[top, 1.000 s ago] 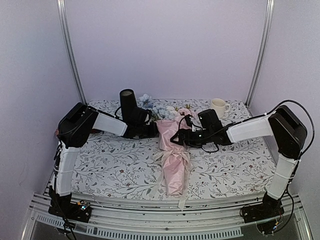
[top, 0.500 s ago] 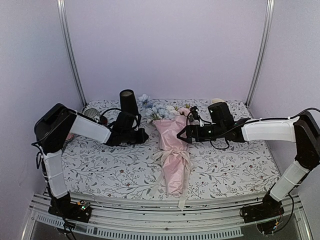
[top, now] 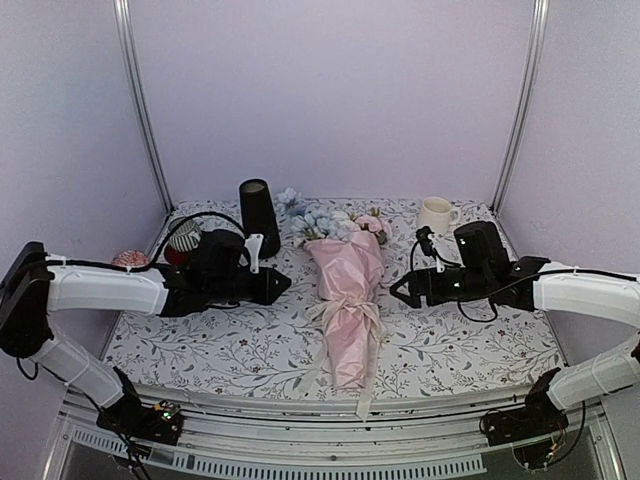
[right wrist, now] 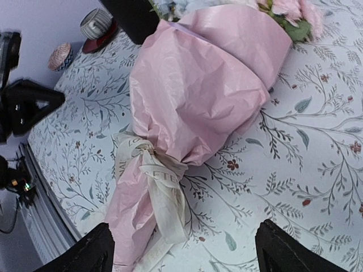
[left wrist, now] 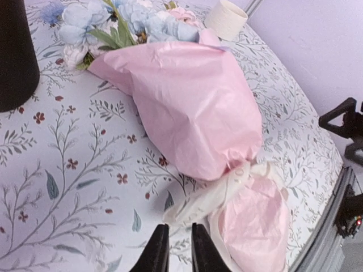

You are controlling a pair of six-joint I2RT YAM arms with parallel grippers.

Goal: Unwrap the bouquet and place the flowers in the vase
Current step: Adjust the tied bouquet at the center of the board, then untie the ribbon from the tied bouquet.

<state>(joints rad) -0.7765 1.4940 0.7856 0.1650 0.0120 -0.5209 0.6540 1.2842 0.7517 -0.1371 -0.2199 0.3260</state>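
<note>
The bouquet lies flat mid-table in its pink-lilac paper cone, tied with a cream ribbon. Its flowers point toward the back. The black vase stands upright just left of the blooms. My left gripper hovers left of the cone; in the left wrist view its jaws stand a narrow gap apart, empty, just short of the ribbon's tail. My right gripper is right of the cone, wide open and empty.
A cream mug stands at the back right. A striped cup on a red saucer and a small pink bowl sit at the back left. The table's front edge lies just past the bouquet's tail.
Both arms have drawn back from the flower end and risen, now flanking the cone nearer the ribbon. The left jaws have parted slightly. The bouquet has not moved.
</note>
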